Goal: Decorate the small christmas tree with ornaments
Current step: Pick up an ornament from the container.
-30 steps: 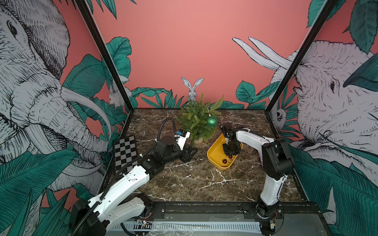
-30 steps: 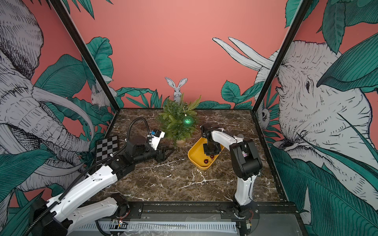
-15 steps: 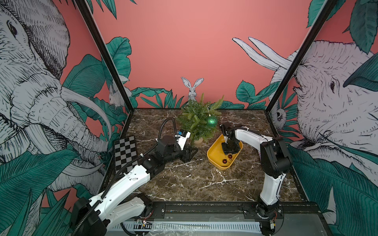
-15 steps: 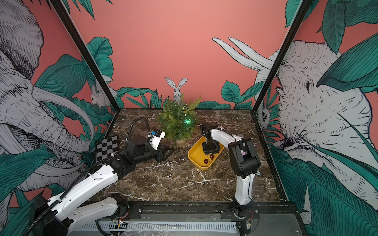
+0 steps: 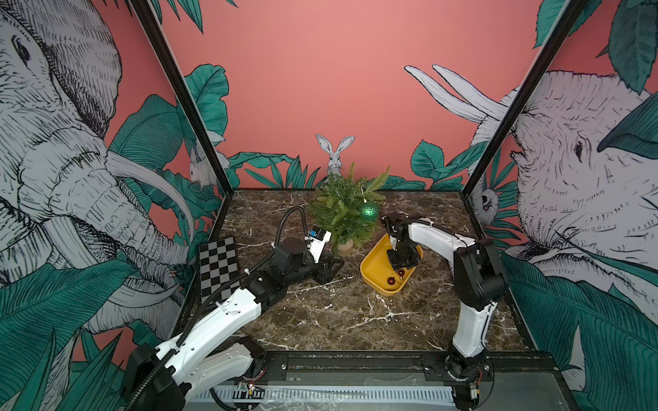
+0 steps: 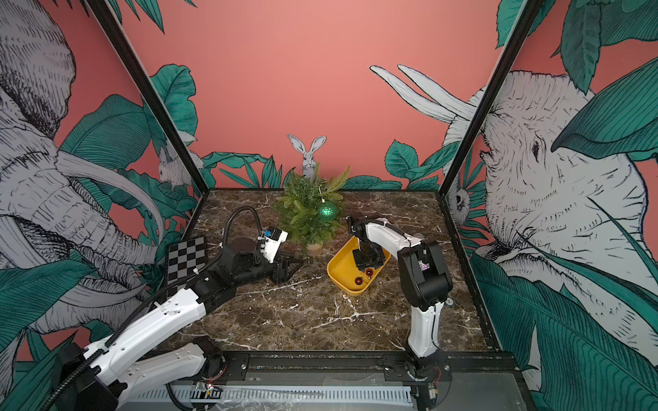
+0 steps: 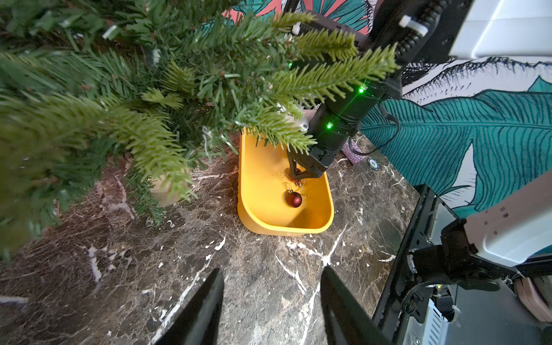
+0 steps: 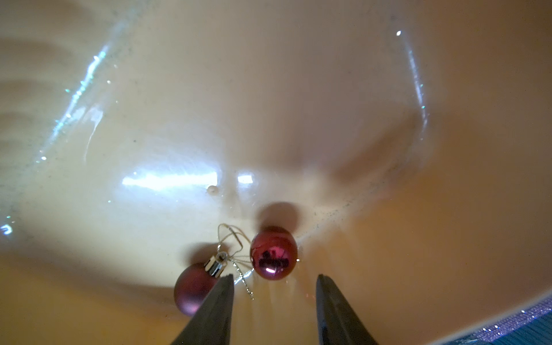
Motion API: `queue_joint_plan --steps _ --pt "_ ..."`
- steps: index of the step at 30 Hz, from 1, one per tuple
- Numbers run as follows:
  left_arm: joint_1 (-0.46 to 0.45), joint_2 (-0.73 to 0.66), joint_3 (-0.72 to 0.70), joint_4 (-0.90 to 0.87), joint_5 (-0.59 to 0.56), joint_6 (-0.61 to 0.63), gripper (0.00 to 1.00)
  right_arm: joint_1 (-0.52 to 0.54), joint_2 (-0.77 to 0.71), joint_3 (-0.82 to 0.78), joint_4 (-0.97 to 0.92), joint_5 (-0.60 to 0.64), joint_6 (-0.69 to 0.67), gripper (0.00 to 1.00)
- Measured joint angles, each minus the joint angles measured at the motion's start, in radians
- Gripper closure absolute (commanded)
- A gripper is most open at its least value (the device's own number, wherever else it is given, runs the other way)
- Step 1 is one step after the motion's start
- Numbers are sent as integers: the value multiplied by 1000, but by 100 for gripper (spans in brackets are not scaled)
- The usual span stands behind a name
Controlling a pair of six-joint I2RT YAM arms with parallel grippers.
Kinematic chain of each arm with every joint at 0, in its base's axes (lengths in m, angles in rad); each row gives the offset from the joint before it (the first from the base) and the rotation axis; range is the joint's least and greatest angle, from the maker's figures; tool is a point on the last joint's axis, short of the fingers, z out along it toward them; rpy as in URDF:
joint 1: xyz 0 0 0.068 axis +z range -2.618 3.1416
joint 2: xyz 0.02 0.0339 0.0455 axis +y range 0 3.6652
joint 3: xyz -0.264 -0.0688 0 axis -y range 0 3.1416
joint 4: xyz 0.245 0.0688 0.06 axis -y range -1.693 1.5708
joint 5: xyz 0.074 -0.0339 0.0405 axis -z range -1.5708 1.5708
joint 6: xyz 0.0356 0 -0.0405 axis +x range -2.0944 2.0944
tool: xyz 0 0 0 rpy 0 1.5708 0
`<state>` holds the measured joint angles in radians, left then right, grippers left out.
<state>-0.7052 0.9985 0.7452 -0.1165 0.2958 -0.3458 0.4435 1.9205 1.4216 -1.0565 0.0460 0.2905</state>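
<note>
Marble tabletop is hosting, left to right: left gripper hovering with jaws apart and empty; small tree wearing a green ball; yellow tray holding two red balls; right gripper hanging just over them, jaws apart, empty.

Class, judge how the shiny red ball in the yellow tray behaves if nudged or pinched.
Round, the shiny red ball would probably roll in the yellow tray. Its glossy skin may slip if pinched; the thread loop looks floppy.
</note>
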Motion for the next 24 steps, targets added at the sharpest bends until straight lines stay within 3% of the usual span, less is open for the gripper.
queue_joint_plan --steps 6,12,16,21,24 --pt "0 0 -2 11 0 -2 46 2 56 0 -2 -2 -11 57" --pt "0 -3 -6 12 -2 -2 46 2 85 0 14 -4 -11 73" --pt "0 -5 -8 12 -5 -2 47 2 82 0 26 -5 -9 77" --pt "0 -5 -8 12 -5 -2 47 2 23 -4 42 2 -6 78" --pt "0 -5 -8 12 -4 -2 47 2 -90 -29 72 6 -5 78"
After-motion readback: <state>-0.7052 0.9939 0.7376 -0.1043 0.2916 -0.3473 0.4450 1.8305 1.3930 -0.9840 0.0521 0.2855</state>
